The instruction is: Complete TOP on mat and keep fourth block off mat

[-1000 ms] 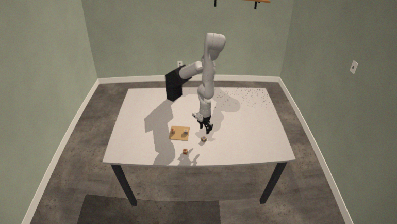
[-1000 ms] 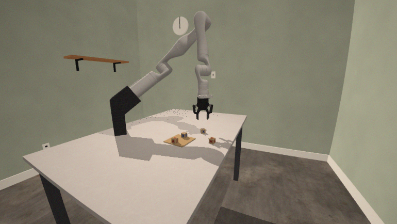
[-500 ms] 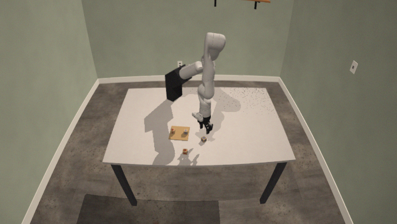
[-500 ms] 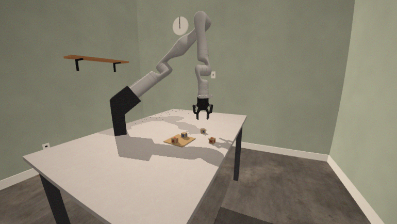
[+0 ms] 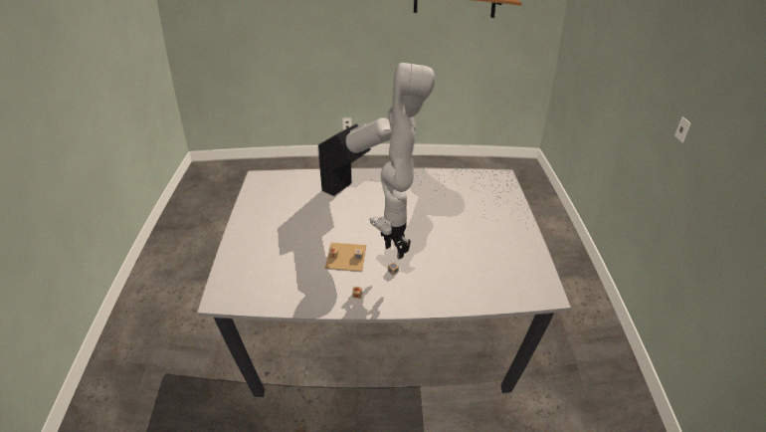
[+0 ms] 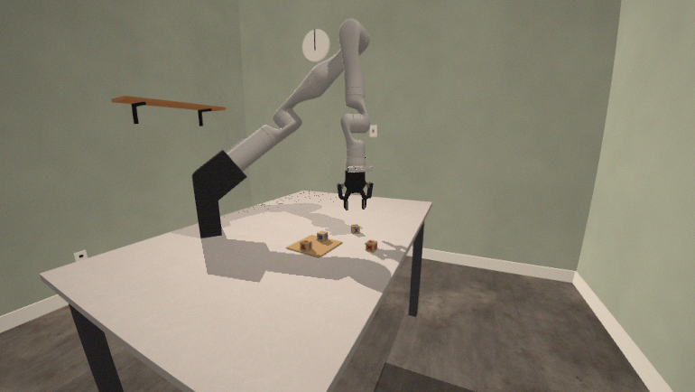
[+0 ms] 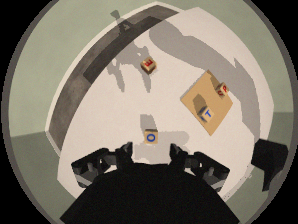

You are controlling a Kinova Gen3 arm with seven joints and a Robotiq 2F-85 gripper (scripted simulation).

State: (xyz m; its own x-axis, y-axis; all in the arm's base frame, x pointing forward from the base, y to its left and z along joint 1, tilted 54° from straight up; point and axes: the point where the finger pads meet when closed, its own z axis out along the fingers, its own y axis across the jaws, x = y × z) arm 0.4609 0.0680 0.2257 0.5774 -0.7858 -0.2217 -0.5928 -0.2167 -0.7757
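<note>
Hovering above the O block (image 7: 152, 137), my gripper (image 6: 356, 200) hangs parted and grasps nothing. That block lies on the table (image 5: 482, 257) off the mat (image 5: 345, 263), towards the front edge. I see two blocks on the mat; a fourth (image 5: 357, 292) sits nearer that edge.

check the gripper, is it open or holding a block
Open and empty: the gripper hangs above the table with fingers spread, nothing between them; the O block lies below.

A smooth, light-grey arm (image 6: 311, 82) of rounded tubular segments rises from a black angular pedestal (image 6: 208, 204), ending past a pale wrist collar (image 6: 357, 169) in a black two-fingered gripper (image 6: 356, 204).
</note>
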